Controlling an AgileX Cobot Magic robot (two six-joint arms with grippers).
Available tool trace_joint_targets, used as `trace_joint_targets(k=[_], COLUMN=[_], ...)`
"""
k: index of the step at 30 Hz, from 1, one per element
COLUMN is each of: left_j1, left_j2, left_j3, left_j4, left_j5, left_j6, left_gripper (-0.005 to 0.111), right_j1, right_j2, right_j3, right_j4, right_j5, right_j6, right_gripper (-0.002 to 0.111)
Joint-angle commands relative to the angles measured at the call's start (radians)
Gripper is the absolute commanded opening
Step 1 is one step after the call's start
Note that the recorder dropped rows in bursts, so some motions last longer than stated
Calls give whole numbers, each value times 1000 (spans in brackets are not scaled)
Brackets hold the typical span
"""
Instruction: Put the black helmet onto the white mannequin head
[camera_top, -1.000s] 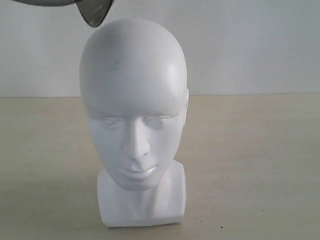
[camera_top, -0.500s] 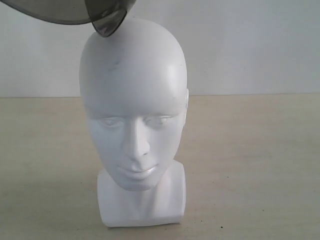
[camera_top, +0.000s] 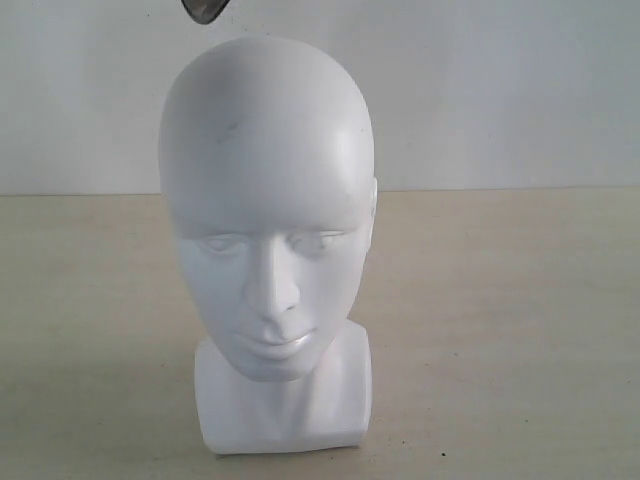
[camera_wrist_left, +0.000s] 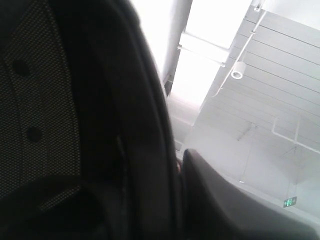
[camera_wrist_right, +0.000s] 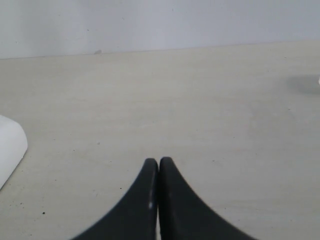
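Note:
The white mannequin head (camera_top: 265, 210) stands upright on the table, face toward the exterior camera, crown bare. Of the black helmet only a dark tip of the smoky visor (camera_top: 205, 10) shows at the top edge, above and left of the crown, not touching it. In the left wrist view the black helmet (camera_wrist_left: 100, 120) fills the picture with its mesh lining and rim, and my left gripper (camera_wrist_left: 177, 172) is shut on that rim, one dark finger (camera_wrist_left: 225, 205) lying outside the shell. My right gripper (camera_wrist_right: 159, 162) is shut with nothing in it, facing the table from in front of the head and to its right.
The beige table (camera_top: 500, 320) runs back to a plain white wall (camera_top: 500, 90). Neither arm shows in the exterior view. The left wrist view looks up at a bright ceiling (camera_wrist_left: 260, 85) with pipes.
The visor dipped down close to the crown half a second ago, then rose; now only its tip remains at the top edge. The head and right gripper have not moved.

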Motion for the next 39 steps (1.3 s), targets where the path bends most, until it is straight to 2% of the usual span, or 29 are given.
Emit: trace_joint_targets(k=[1, 10, 16, 27, 28, 30, 32, 38, 39], left_j1=[-30, -175, -220, -232, -232, -232, -232, -232, -232], left_j2=[23, 150, 199, 258, 264, 283, 301, 328, 334], left_j3=[-44, -113, -121, -121, -123, -123, -127, -132, -132], left_j4=[-5, 0, 24, 54, 57, 65, 65, 66, 66], left_j5=[-81, -81, -81, -81, -81, -81, -81, -81, -81], left_j6=[-12, -8, -8, -27, -27, -24, -24, -19, -19], left_gripper=[4, 4, 4, 4, 4, 4, 4, 4, 4], right_j1=[1, 1, 1, 1, 1, 1, 1, 1, 1], right_j2=[-4, -4, -4, -4, -4, -4, -4, 31, 81], right_j3=[-1, -1, -1, -1, -1, -1, -1, -119, -203], right_j4=[-1, -1, -1, -17, -17, 21, 51, 55, 70], right_j5=[-7, -7, -7, -66, -98, -329, -428, -342, -314], right_j6=[-4, -4, -4, -4, -4, 68, 130, 128, 131], right_gripper=[0, 0, 0, 0, 0, 0, 0, 0, 0])
